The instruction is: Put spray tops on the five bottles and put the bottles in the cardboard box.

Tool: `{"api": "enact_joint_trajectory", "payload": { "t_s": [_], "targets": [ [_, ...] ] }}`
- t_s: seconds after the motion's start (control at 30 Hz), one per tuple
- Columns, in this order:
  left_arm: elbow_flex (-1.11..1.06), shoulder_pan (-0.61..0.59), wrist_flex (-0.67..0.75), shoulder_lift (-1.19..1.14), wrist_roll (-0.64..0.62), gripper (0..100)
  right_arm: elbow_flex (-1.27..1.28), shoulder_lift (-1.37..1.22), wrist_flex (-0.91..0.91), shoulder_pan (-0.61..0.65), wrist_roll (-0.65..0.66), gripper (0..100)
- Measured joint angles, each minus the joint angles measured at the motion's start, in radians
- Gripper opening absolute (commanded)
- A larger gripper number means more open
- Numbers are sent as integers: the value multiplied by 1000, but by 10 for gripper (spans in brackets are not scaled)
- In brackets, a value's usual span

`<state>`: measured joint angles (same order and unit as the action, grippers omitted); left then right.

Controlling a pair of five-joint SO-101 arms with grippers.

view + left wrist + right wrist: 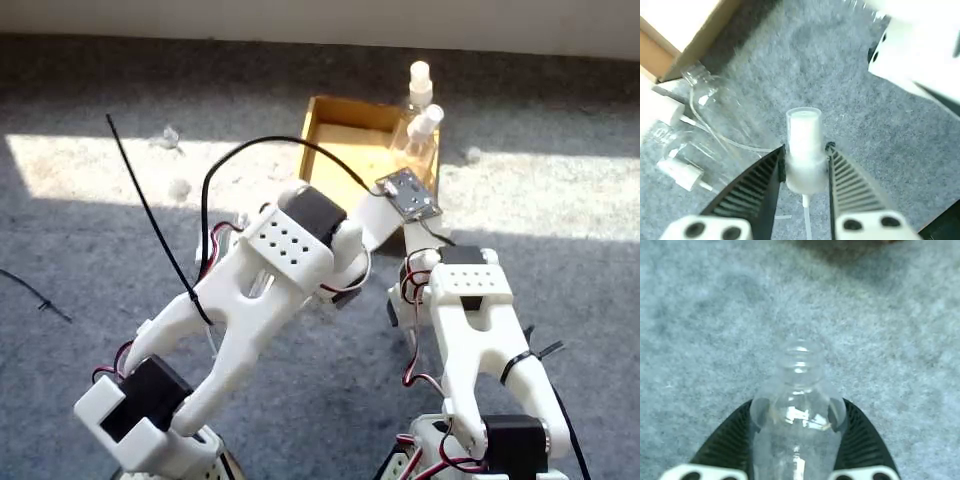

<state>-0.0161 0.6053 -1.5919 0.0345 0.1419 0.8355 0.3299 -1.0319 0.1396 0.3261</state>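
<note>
My left gripper (805, 153) is shut on a white spray top (803, 131) with its dip tube hanging below, held above the grey carpet. My right gripper (798, 407) is shut on a clear bottle (797, 415) whose threaded neck (800, 357) is open and bears no top. In the high view the left arm (285, 250) stretches toward the middle, beside the right arm (465, 290). The cardboard box (306, 140) lies just beyond them. Two capped bottles (421, 85) (424, 128) stand at its far right corner.
In the left wrist view two clear bottles (715, 97) (677, 142) lie on the carpet beside a corner of the box (685, 25), with loose spray tops (682, 172) (665, 107) among them. Part of the other arm (920, 50) is close by.
</note>
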Motion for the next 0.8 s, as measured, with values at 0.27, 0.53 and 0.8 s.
{"api": "enact_joint_trajectory", "payload": {
  "t_s": [0.27, 0.53, 0.8],
  "targets": [
    [183, -49, -71, 227, 17, 8, 63, 255, 68, 2, 0, 12],
    [75, -172, 9, 583, -14, 8, 169, 545, 169, 137, 0, 12],
    [60, -269, 325, 786, -135, 5, 193, 578, 483, 281, 0, 12]
  ]
}}
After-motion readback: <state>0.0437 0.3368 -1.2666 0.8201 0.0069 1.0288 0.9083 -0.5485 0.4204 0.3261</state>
